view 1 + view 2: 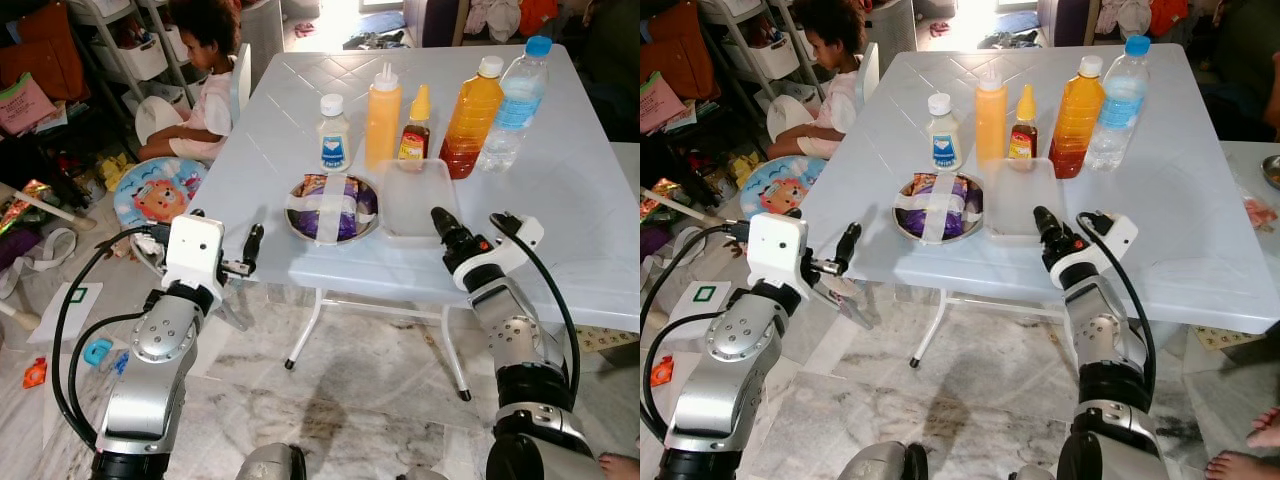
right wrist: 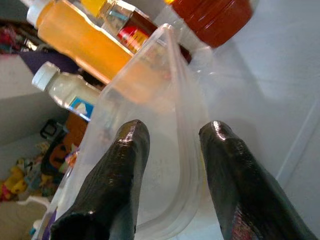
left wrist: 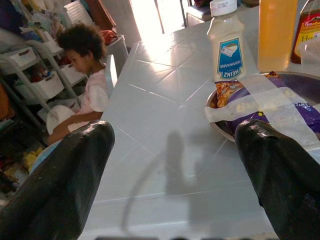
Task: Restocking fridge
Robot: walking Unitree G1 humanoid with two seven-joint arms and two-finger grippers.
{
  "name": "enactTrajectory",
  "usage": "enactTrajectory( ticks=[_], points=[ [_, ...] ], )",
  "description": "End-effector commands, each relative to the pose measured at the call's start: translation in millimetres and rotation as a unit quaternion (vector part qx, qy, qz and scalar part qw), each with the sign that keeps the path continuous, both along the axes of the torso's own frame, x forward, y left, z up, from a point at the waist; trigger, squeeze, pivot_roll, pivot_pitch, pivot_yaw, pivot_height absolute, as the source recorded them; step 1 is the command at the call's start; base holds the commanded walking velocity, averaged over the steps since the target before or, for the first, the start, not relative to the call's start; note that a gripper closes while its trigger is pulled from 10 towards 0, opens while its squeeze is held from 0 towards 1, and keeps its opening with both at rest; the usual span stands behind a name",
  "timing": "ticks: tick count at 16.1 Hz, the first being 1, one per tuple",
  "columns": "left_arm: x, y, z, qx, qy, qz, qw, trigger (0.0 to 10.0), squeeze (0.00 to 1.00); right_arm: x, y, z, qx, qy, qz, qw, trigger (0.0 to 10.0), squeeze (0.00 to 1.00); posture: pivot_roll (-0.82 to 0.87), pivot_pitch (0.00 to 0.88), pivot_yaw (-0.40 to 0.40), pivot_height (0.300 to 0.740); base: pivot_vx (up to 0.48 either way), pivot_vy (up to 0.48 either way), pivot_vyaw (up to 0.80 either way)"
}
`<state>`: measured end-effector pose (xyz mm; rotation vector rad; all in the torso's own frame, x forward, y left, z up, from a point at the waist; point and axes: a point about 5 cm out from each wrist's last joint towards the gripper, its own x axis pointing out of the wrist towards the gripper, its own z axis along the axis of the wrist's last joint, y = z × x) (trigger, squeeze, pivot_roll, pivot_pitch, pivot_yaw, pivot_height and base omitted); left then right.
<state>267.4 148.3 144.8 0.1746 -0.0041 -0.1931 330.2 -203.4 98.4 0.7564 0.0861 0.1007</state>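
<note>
On the white table (image 1: 590,230) stand a mayonnaise bottle (image 1: 333,135), a yellow squeeze bottle (image 1: 382,115), a small honey bottle (image 1: 414,130), an orange juice bottle (image 1: 470,118) and a water bottle (image 1: 515,100). In front of them sit a metal bowl (image 1: 332,208) of taped snack packets and a clear plastic container (image 1: 415,200). My right gripper (image 1: 441,222) is open at the container's near right corner, with its fingers (image 2: 125,165) on either side of the rim. My left gripper (image 1: 253,245) is open at the table's left front edge, with the bowl (image 3: 280,107) off to its right.
A child (image 1: 205,80) sits on a chair beside the table's left side, near a round play mat (image 1: 160,190) and shelves (image 1: 130,45). Toys and clutter lie on the floor at the left. Table legs (image 1: 305,330) stand between my arms. A person's foot (image 1: 1240,465) is at the right.
</note>
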Motion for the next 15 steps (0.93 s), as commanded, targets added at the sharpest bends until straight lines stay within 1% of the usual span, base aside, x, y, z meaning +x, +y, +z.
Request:
enactTrajectory(
  ticks=[1, 5, 9, 15],
  points=[
    [0.2, 1.3, 4.4, 0.002, -0.007, -0.001, 1.0, 10.0, 0.0, -0.8, 2.6, -6.8, 0.016, 0.017, 0.002, 1.0, 0.0, 0.0, 0.11, 0.048, 0.121, 0.74, 0.0, 0.0, 0.0],
    [0.8, 1.0, 4.8, 0.002, -0.008, -0.002, 1.0, 10.0, 0.0, -1.3, 3.5, -9.0, 0.027, 0.023, -0.002, 0.999, 0.0, 0.0, 0.11, 0.047, 0.121, 0.74, 0.0, 0.0, 0.0],
    [0.7, 0.5, 4.6, 0.001, -0.008, -0.003, 1.0, 10.0, 0.0, -0.8, 3.9, -8.3, 0.027, 0.026, -0.012, 0.999, 0.0, 0.0, 0.11, 0.046, 0.117, 0.74, 0.0, 0.0, 0.0],
    [3.7, -9.1, 2.2, -0.008, -0.01, -0.008, 1.0, 10.0, 0.0, -4.0, 11.5, -1.5, 0.03, 0.028, -0.021, 0.999, 0.0, 0.0, 0.07, 0.021, 0.094, 0.74, 0.0, 0.0, 0.0]
  ],
)
